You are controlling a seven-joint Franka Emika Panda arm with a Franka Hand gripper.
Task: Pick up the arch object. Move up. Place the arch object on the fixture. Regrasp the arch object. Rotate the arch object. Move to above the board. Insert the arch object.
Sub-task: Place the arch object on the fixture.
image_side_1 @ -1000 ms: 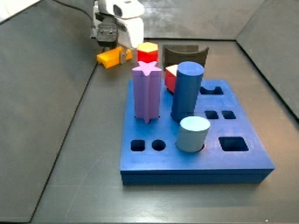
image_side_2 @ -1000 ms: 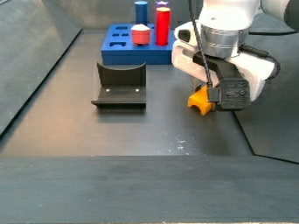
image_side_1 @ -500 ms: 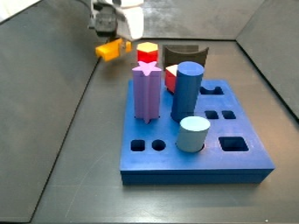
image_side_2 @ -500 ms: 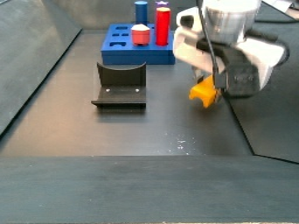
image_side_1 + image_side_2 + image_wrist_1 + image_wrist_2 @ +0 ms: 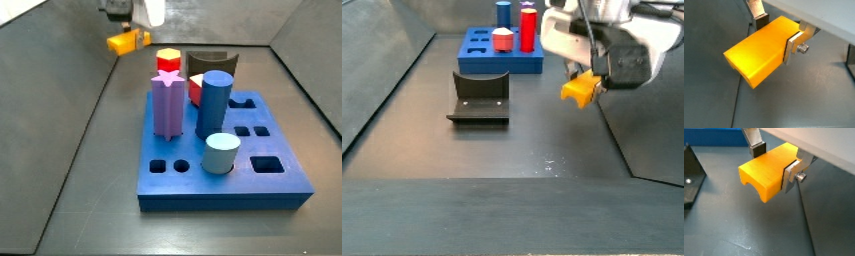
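Gripping the arch object between its fingers, the gripper hangs above the floor, block clear of it. Fixture sits well apart; board with pegs beyond it.

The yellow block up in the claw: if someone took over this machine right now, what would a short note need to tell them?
Gripper: shut on the arch object, held in the air clear of the floor, off to one side of the board.
Fixture: bare, standing on the floor in front of the board.
Board: holds the purple star, blue, pale-blue and red pegs; several holes open.
Done: pickup, lift under way.
Left: set the arch on the fixture, regrasp, rotate, move over the board, insert.
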